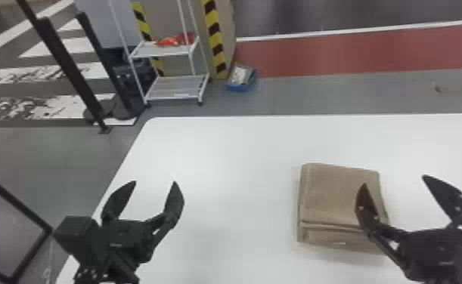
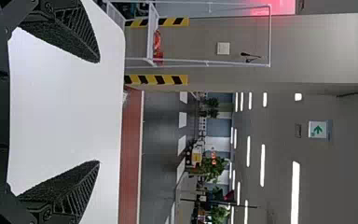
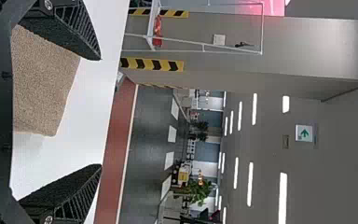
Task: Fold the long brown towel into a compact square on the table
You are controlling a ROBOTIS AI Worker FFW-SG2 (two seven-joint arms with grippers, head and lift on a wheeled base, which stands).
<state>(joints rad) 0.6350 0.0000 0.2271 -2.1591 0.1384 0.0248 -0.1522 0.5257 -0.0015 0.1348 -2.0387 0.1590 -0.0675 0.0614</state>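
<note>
Brown towel (image 1: 334, 196) (folded) lies near right pincer (image 1: 394, 180), partly behind 1 finger (image 1: 366, 207).

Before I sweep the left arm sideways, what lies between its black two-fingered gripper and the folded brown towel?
Just bare white tabletop between the left gripper and the towel, seen in the head view.

The left gripper (image 1: 154, 182) is wide open near the surface's (image 1: 233, 151) left edge. The right gripper (image 1: 394, 180) is wide open too.
</note>
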